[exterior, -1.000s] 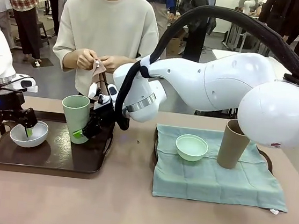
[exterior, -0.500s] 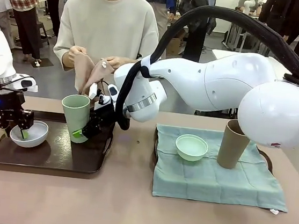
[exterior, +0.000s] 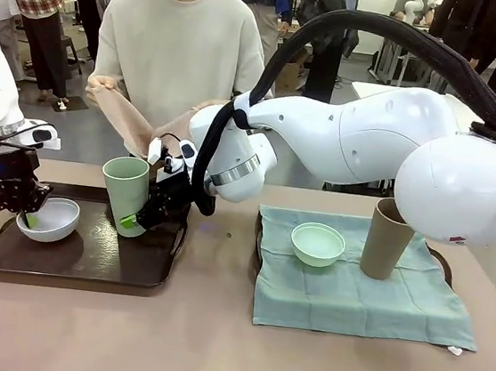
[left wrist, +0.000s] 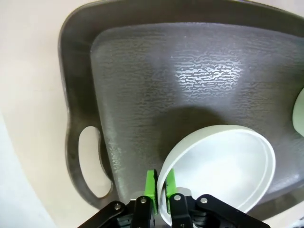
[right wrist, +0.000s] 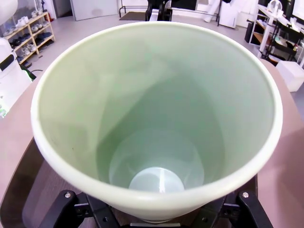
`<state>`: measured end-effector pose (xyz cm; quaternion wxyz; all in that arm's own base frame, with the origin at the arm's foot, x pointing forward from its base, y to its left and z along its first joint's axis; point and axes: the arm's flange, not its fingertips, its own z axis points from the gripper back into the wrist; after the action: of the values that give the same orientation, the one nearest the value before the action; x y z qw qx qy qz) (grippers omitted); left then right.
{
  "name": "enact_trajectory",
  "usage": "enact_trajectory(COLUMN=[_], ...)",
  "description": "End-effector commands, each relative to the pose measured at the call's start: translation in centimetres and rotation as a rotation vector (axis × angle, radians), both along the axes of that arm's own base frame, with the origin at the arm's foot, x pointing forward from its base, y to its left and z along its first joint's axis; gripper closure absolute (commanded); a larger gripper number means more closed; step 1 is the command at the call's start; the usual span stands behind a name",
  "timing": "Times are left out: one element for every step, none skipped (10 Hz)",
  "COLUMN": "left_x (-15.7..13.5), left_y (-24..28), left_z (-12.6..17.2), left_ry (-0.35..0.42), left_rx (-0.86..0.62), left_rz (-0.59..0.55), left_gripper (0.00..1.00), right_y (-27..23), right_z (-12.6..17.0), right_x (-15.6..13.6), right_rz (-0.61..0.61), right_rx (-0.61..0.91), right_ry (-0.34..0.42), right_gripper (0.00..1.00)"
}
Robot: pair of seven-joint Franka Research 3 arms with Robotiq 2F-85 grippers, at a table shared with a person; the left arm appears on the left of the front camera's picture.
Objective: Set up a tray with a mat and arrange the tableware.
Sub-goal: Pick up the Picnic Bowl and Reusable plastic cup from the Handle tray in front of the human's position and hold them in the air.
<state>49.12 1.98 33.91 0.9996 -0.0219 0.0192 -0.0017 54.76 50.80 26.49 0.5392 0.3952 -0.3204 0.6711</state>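
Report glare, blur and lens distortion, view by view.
Front view: even light, sharp throughout, soft shadows around the tray and a glare patch on its floor. Left wrist view: a bright glare patch on the tray's textured floor, and the white bowl throws a dark shadow beside it. Right wrist view: wide-angle bulge stretches the cup, mouth huge against a tiny base, near rim slightly soft.

No legible text, label, brand, number or sign anywhere in these three views.

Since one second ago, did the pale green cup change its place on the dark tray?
No. The pale green cup stands at the same spot on the dark tray, near the tray's right edge, as before.
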Motion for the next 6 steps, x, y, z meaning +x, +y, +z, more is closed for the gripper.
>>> enact_trajectory(left_x=[-0.5,-0.6,-0.8,-0.9,-1.4,-1.9], left_y=[0.2,0.3,0.3,0.3,0.4,0.7], left_z=[0.4,0.7,1.0,1.6,2.6,4.1], left_ry=[-0.007,-0.007,-0.011,-0.009,0.009,0.008], left_rx=[0.006,0.01,0.016,0.019,0.026,0.022], left_rz=[0.007,0.008,0.008,0.009,0.015,0.013], left_gripper=[1.0,1.0,1.0,1.0,1.0,1.0], right_y=[-0.3,-0.6,-1.0,-1.4,-2.2,-2.8], right_z=[-0.1,0.1,0.6,1.5,3.3,5.6], right_x=[0.1,0.0,-0.2,-0.5,-1.4,-2.6], right_rz=[0.005,-0.001,-0.006,-0.035,-0.025,-0.043], right_rx=[0.007,0.004,0.005,-0.009,-0.015,-0.029], right_ry=[-0.003,-0.001,-0.007,-0.008,0.014,0.003], right_gripper=[1.0,1.0,0.79,0.79,0.86,0.86])
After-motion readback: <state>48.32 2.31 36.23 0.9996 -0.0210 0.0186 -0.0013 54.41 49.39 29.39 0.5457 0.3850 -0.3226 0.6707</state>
